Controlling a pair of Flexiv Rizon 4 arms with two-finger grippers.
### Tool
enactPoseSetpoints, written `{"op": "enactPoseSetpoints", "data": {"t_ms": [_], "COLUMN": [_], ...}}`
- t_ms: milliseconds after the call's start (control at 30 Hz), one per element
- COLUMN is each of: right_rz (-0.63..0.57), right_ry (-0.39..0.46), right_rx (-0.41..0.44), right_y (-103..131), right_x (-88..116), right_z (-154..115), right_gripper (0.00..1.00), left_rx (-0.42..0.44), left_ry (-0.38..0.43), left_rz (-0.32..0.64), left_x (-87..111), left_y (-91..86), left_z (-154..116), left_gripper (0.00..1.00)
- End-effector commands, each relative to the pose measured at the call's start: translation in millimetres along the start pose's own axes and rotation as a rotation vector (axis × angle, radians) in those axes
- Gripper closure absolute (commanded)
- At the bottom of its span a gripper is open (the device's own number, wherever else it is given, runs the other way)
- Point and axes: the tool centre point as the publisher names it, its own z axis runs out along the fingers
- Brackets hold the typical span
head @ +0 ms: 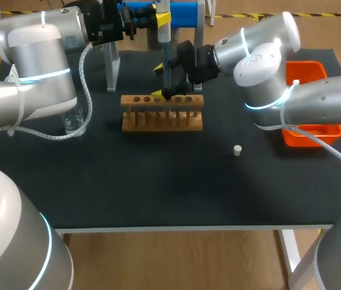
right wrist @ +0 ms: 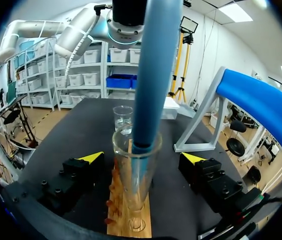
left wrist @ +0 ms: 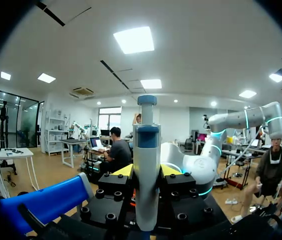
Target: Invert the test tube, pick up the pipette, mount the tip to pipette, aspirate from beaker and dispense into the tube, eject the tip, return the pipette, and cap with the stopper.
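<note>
My left gripper (left wrist: 146,171) is shut on the grey and blue pipette (left wrist: 146,165), which it holds upright above the wooden rack (head: 162,113). The pipette's blue shaft (right wrist: 153,75) reaches down into the mouth of a clear test tube (right wrist: 135,175) that stands upright in the rack (right wrist: 130,225). My right gripper (right wrist: 141,158) is open, with its yellow-tipped fingers wide on either side of the tube and clear of it. In the head view it (head: 173,90) sits just above the rack. The glass beaker (right wrist: 123,119) stands to the left of the rack. A small white stopper (head: 237,150) lies on the mat.
A blue pipette stand (head: 173,12) rises at the table's back, close behind the left gripper (head: 161,18). An orange bin (head: 309,103) sits at the right under my right arm. The beaker (head: 73,121) is at the left beneath my left arm.
</note>
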Motion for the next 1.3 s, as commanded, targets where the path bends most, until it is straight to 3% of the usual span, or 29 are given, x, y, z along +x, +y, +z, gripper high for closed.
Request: {"op": "enactPoseSetpoints", "data": {"t_ms": [33,800,1300], "right_rz": [-0.002,-0.006,-0.006], "right_ry": [-0.002,-0.014,-0.014], "right_rx": [0.006,0.002,0.002], "right_y": [0,0,0], "right_x": [0,1,1], "right_z": [1,-1,-1], "right_gripper": [0.0,0.0,0.0], "left_rx": [-0.001,-0.001,-0.016], "left_ry": [-0.001,-0.003,-0.004], "left_rz": [-0.001,0.002,0.017], "left_x": [0.2,0.5,2.2], "left_y": [-0.6,-1.6,-11.7], "left_z": [0,0,2], "left_gripper": [1.0,1.0,1.0]}}
